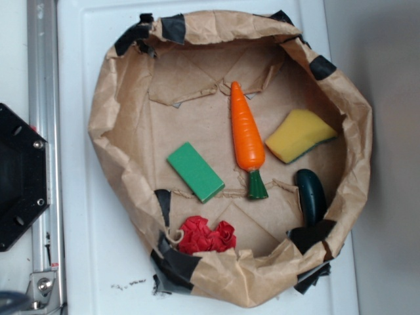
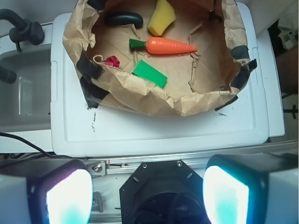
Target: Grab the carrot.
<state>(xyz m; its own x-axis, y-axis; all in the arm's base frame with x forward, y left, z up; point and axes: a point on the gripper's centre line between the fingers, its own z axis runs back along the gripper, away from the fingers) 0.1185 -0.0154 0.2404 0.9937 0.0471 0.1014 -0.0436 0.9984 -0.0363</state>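
The orange carrot [image 1: 247,134] lies inside a brown paper basin [image 1: 118,118], its point toward the back and its green stem toward the front. In the wrist view the carrot [image 2: 170,45] lies sideways, far ahead of my gripper [image 2: 147,196]. Both pads [image 2: 69,198] glow white at the bottom corners, wide apart, with nothing between them. The gripper hangs over the black robot base [image 2: 159,191], well short of the basin. It does not show in the exterior view.
Inside the basin also lie a flat green block [image 1: 195,171], a yellow sponge [image 1: 298,135], a dark green oblong vegetable [image 1: 311,195] and a red crumpled piece [image 1: 207,235]. The basin stands on a white tabletop [image 1: 85,249]. A metal rail [image 1: 42,98] runs along the left.
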